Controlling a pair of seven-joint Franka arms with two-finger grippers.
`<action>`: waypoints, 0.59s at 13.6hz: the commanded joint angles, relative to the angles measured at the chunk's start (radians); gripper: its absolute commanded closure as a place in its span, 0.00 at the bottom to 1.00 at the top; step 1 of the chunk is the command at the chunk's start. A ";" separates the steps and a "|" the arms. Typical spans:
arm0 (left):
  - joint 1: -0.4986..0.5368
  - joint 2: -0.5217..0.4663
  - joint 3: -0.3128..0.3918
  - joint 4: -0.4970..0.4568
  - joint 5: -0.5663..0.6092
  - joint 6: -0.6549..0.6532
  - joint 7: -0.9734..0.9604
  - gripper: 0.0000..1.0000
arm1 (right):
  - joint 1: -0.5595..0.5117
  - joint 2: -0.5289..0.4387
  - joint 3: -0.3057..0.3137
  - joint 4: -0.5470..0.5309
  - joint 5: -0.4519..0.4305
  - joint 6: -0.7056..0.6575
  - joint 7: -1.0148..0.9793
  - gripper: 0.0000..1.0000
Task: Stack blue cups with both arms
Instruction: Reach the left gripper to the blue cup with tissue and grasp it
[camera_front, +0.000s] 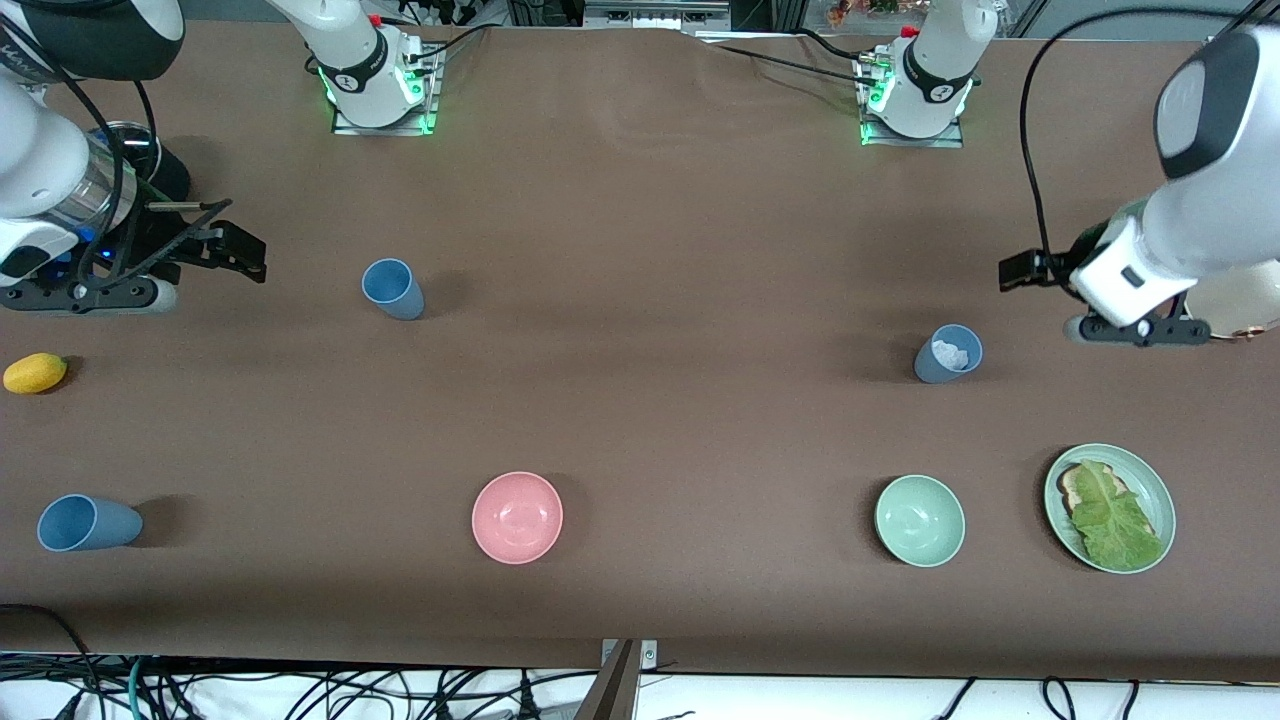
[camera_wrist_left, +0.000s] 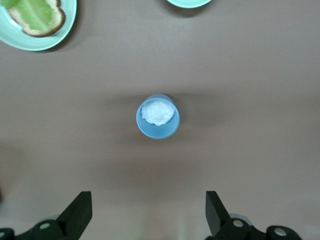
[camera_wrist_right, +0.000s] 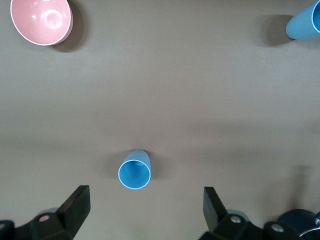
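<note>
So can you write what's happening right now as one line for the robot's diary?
stage: start | left gripper: open, above cup with white stuff | right gripper: open, above empty blue cup | third cup: untouched | stacked: none

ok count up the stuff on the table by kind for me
blue cups: 3
bowls: 2, pink bowl, pale green bowl
plate with toast and lettuce: 1
yellow lemon-like fruit: 1
total: 7

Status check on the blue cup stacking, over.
Left tool open, over the table by the cup holding something white. Right tool open, by an empty blue cup. Third cup untouched. Nothing stacked, nothing blocking.
</note>
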 joint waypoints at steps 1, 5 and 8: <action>0.016 0.067 -0.005 -0.013 0.066 0.068 0.080 0.00 | -0.009 0.005 0.003 0.005 0.015 -0.007 -0.009 0.00; 0.059 0.076 -0.008 -0.211 0.069 0.337 0.083 0.00 | -0.014 0.008 0.003 0.011 0.014 0.000 0.001 0.00; 0.060 0.130 -0.006 -0.281 0.069 0.496 0.088 0.01 | -0.014 0.016 0.002 0.012 0.000 -0.003 -0.009 0.00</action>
